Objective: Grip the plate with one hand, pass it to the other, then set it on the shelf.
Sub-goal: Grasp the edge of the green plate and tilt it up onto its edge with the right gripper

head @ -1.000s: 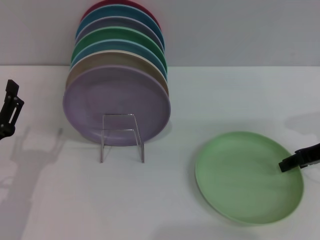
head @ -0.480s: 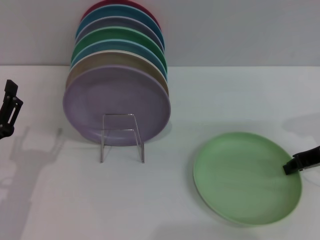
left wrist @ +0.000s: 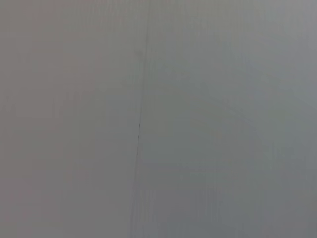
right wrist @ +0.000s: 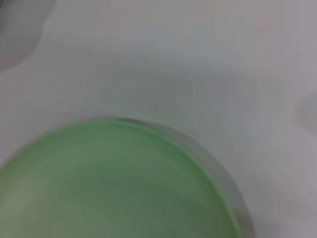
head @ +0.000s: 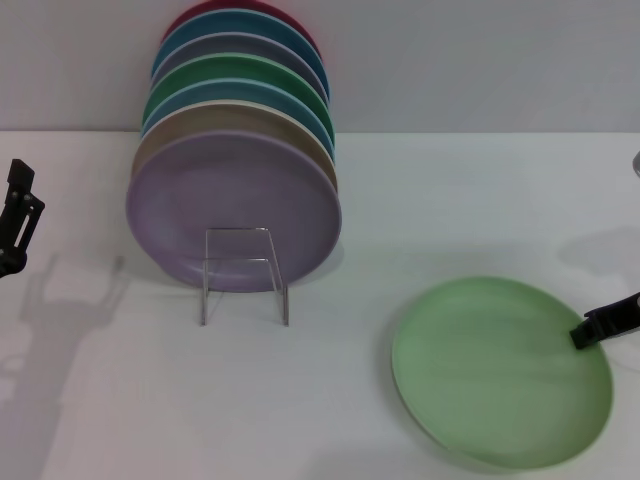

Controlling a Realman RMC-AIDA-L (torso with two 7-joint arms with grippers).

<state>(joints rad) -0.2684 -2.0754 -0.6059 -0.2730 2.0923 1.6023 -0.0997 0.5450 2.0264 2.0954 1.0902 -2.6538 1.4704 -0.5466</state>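
The light green plate (head: 495, 375) is at the front right of the white table, its right rim taken by my right gripper (head: 600, 326), whose black finger lies over the rim. The plate looks slightly raised and tilted. It fills the lower part of the right wrist view (right wrist: 114, 183). The shelf, a small clear wire rack (head: 245, 275), stands left of centre, empty at its front loop. My left gripper (head: 18, 215) is parked at the far left edge, well away from the plate. The left wrist view shows only a plain grey surface.
A row of several upright plates stands in the rack, with a lilac plate (head: 233, 205) in front and a darker green one (head: 240, 75) further back. A grey wall runs behind the white table (head: 450, 190).
The green plate has shifted slightly toward the front right and looks larger, as if raised, with the right gripper moving a little sideways with it. The left arm has not moved.
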